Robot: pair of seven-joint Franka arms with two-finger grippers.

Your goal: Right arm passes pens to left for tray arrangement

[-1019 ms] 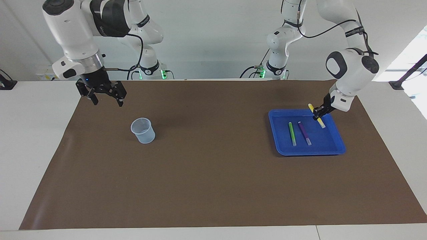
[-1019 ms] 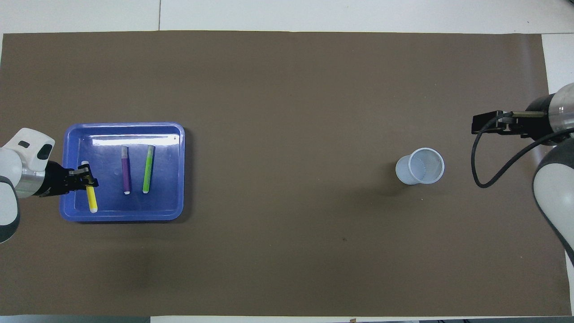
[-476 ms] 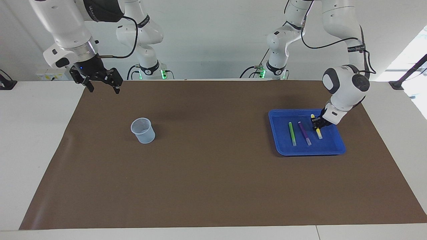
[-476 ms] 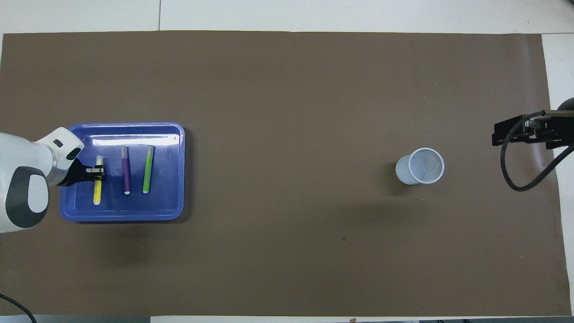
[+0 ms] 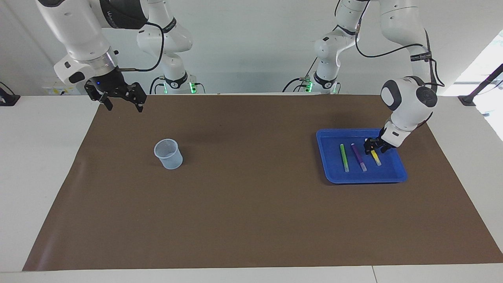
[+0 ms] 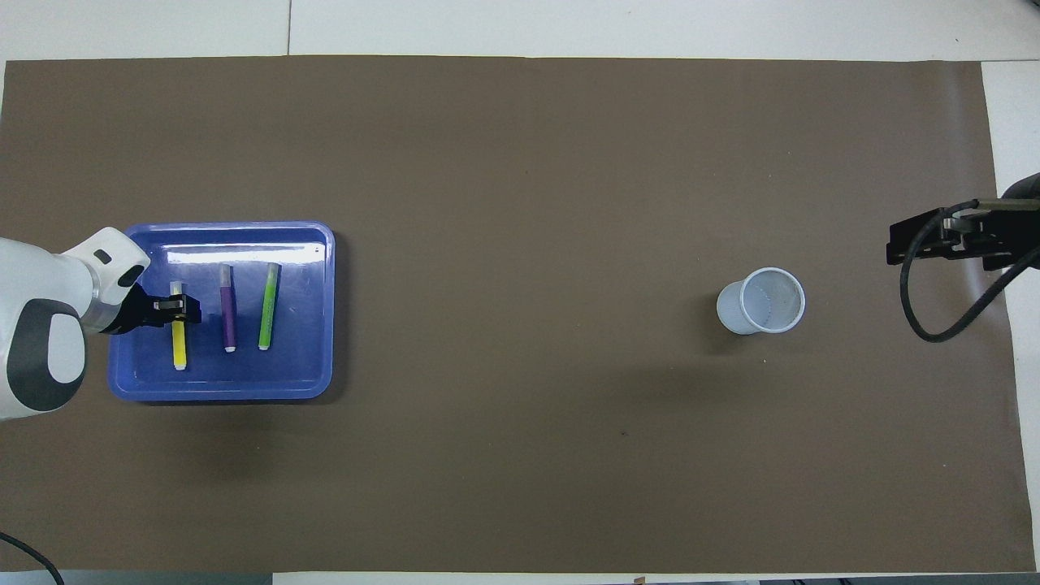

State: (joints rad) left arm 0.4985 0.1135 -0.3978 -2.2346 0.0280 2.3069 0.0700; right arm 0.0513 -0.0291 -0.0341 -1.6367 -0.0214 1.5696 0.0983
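The blue tray [image 5: 395, 174] lies at the left arm's end of the table and also shows in the overhead view [image 6: 302, 341]. In it lie the green pen [image 5: 344, 157] [image 6: 267, 306], the purple pen [image 5: 358, 156] [image 6: 228, 309] and the yellow pen [image 5: 376, 158] [image 6: 179, 348], side by side. My left gripper [image 5: 374, 145] [image 6: 179, 307] is low in the tray, its fingers spread around the yellow pen's upper half. My right gripper [image 5: 122, 105] [image 6: 894, 242] is open and empty, raised over the mat's edge at the right arm's end.
A small translucent bluish cup [image 5: 168, 154] [image 6: 761, 301] stands upright on the brown mat [image 5: 243, 188] toward the right arm's end. White table shows around the mat.
My left gripper carried the yellow pen down into the tray beside the purple pen and its fingers spread. My right gripper rose and drew back from the cup.
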